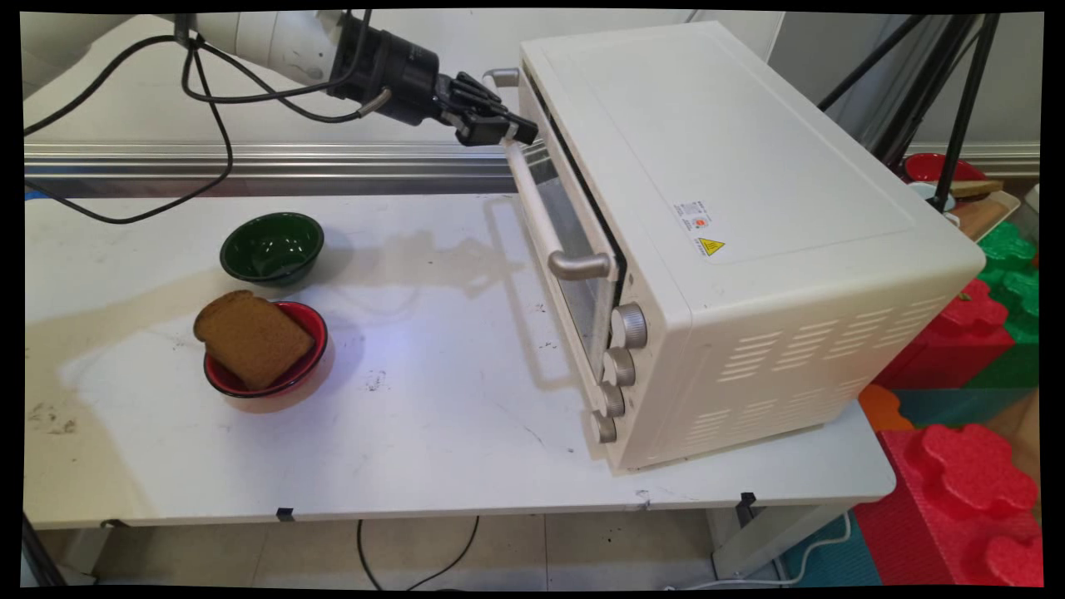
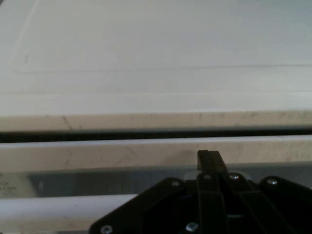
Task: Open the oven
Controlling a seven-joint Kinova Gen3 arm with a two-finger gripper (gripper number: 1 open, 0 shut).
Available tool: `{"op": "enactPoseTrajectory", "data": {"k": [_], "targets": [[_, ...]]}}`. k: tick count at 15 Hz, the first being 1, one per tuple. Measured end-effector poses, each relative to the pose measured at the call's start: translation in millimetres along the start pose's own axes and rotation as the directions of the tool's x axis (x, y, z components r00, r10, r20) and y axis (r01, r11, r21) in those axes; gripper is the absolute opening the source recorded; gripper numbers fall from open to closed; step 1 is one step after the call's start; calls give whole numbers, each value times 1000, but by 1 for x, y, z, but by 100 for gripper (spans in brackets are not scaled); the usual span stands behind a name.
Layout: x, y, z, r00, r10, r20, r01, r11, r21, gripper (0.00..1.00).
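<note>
The white table held a big cream toaster oven on its right side. The oven's glass door faced left, and a thin dark gap showed along the top edge of the door. A long bar handle ran across the door, with four round knobs in a row at the door's near end.

The arm reached in from the upper left with black cables hanging from it. The black gripper was right at the far end of the handle, by the top of the door. In the hand view its fingers looked pressed close together against the door's top edge. They were not gripping the handle.

A red bowl sat well to the left on the table, with a slice of brown bread leaning in it. A dark green bowl sat just behind the red one.
</note>
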Motion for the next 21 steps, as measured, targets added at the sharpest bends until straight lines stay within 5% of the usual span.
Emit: {"op": "enactPoseTrajectory", "data": {"k": [8, 21], "targets": [[-19, 1, -21, 996, 35, 86, -33, 999, -19, 0], [-84, 15, -68, 968, 40, 249, -25, 998, -62, 0]]}}
